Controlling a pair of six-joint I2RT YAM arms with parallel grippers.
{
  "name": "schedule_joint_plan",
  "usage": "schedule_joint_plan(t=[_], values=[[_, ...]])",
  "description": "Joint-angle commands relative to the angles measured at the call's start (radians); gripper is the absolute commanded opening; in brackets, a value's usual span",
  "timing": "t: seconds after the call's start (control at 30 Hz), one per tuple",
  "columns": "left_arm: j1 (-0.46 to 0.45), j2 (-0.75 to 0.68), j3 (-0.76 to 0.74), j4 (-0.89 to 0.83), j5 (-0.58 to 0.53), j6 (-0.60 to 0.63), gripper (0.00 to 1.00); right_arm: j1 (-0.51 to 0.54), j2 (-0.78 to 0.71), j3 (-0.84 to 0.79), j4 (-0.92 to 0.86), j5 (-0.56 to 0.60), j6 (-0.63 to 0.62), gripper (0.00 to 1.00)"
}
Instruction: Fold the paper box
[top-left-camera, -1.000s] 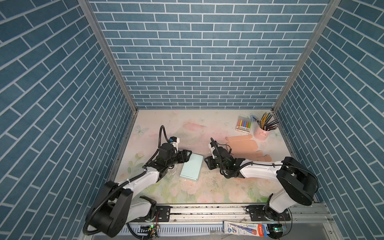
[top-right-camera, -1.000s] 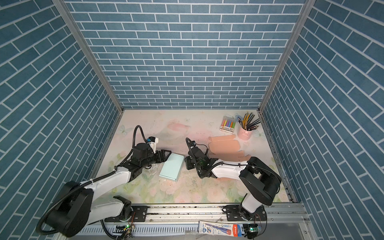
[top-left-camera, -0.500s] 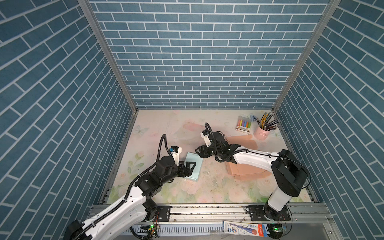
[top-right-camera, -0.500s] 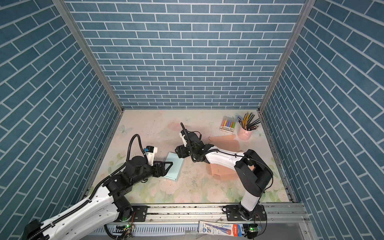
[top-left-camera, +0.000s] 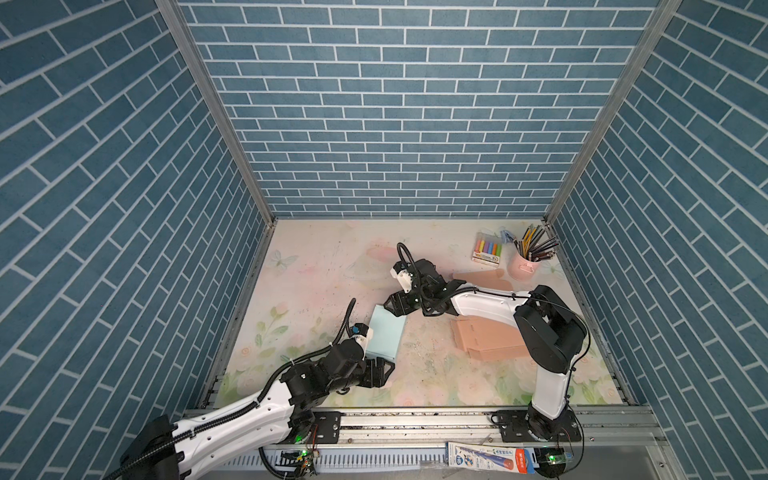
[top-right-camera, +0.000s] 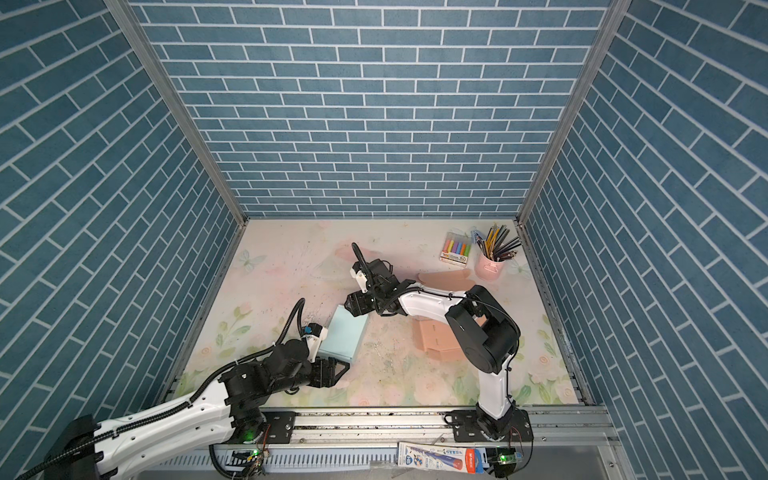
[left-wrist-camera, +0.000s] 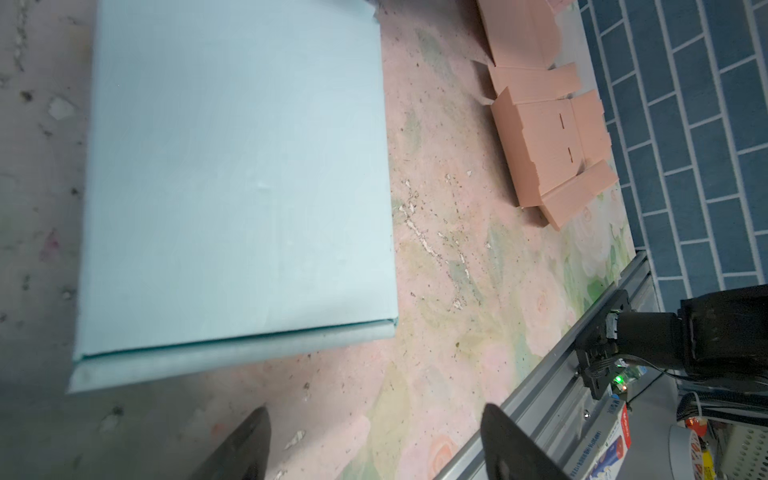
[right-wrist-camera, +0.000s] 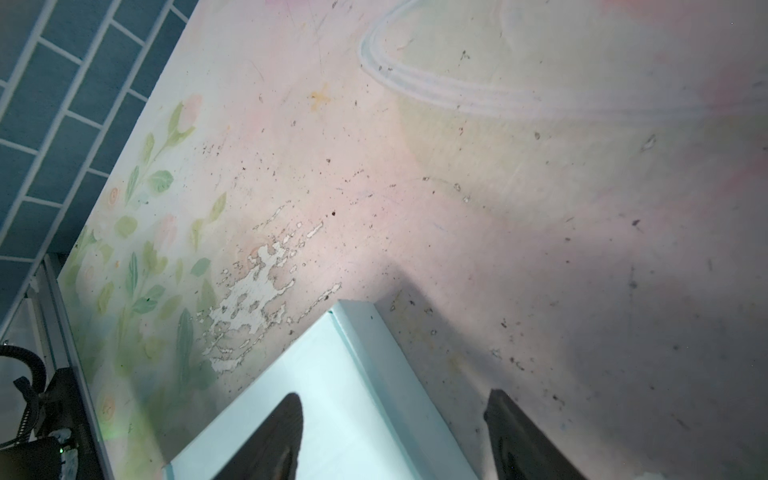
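A shut light-blue paper box (top-left-camera: 386, 334) (top-right-camera: 345, 334) lies flat mid-table. My left gripper (top-left-camera: 390, 369) (top-right-camera: 341, 368) is open just in front of the box's near edge, touching nothing. In the left wrist view the box (left-wrist-camera: 237, 178) lies beyond the gripper (left-wrist-camera: 376, 411), with only bare table between the fingers. My right gripper (top-left-camera: 388, 306) (top-right-camera: 350, 302) is open over the box's far corner. In the right wrist view one finger (right-wrist-camera: 286, 424) is over the box top (right-wrist-camera: 332, 374) and the other is over the table.
A flat, unfolded pink cardboard box (top-left-camera: 486, 338) (left-wrist-camera: 548, 153) lies right of the blue box, under the right arm. Another pink sheet (top-left-camera: 482, 279) lies behind it. A marker pack (top-left-camera: 487, 254) and a pink pencil cup (top-left-camera: 525, 266) stand at the back right. A metal rail (top-left-camera: 415, 415) runs along the front.
My left gripper has moved from the box's left side round to its near edge. My right gripper has moved from the box's right side up to its far corner.
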Motion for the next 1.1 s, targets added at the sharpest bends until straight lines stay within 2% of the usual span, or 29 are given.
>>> schedule_joint_plan(t=[0.0, 0.23, 0.6, 0.8, 1.07], values=[[-0.006, 0.034, -0.012, 0.089, -0.012, -0.026, 0.78, -0.003, 0.029, 0.027, -0.016, -0.042, -0.031, 0.71], [0.016, 0.065, -0.020, 0.136, -0.045, -0.024, 0.76, -0.001, 0.040, -0.001, 0.018, -0.080, -0.020, 0.69], [0.144, 0.170, 0.009, 0.227, 0.034, 0.059, 0.71, -0.006, 0.017, -0.055, 0.041, -0.077, -0.009, 0.60], [0.236, 0.219, 0.017, 0.277, 0.090, 0.104, 0.69, -0.006, 0.000, -0.081, 0.066, -0.077, 0.007, 0.57], [0.379, 0.339, 0.094, 0.317, 0.155, 0.207, 0.67, -0.012, -0.001, -0.089, 0.081, -0.074, 0.015, 0.56]])
